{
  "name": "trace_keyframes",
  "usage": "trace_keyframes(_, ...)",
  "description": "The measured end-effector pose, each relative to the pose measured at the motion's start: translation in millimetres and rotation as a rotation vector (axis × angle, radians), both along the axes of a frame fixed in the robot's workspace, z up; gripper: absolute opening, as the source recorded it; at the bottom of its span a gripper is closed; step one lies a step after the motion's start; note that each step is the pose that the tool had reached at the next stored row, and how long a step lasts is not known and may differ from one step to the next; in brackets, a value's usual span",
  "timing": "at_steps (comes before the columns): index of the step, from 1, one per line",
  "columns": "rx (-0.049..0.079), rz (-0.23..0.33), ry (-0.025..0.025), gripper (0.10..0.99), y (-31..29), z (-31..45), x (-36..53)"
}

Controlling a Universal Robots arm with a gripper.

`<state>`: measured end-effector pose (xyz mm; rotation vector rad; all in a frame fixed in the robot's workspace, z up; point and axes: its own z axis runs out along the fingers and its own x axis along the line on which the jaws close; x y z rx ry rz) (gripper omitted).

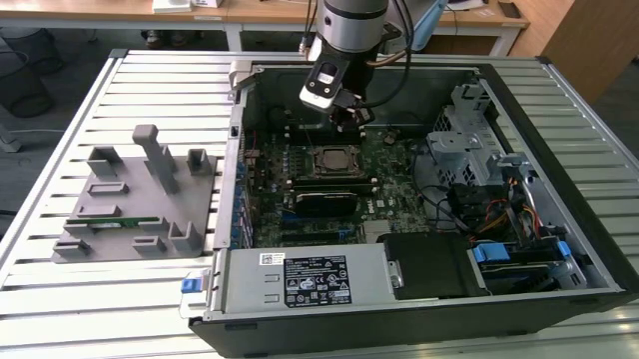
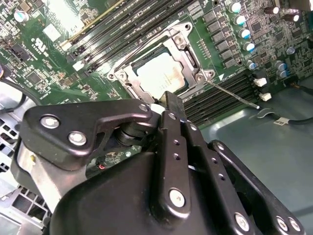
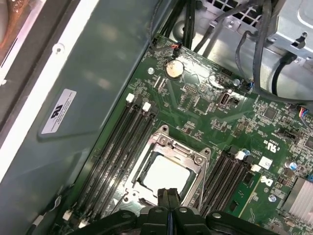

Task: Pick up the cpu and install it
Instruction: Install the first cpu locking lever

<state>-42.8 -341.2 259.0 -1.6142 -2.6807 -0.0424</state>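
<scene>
The cpu (image 3: 166, 174) lies flat in the metal-framed socket (image 3: 199, 161) on the green motherboard, silvery top up; it also shows in the second wrist view (image 2: 161, 73) and in the exterior view (image 1: 331, 159). My gripper (image 3: 168, 196) hangs just above the socket's edge with its two black fingers pressed together and nothing between them. In the exterior view the gripper (image 1: 352, 120) is inside the open computer case, slightly behind the socket. The fingertips (image 2: 172, 102) partly hide one edge of the cpu.
A thin metal lever (image 2: 234, 95) sticks out beside the socket. Black memory slots (image 3: 117, 147) flank it. A black heatsink block (image 1: 322, 202) lies in front of the socket, with a drive cage and cables (image 1: 479, 164) at the exterior view's right. A grey fixture (image 1: 135, 202) holding a green stick stands outside the case.
</scene>
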Motion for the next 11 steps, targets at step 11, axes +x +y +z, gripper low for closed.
trace_keyframes(11, 0.000, 0.053, 0.0000, 0.106, 0.0, 0.0, 0.0)
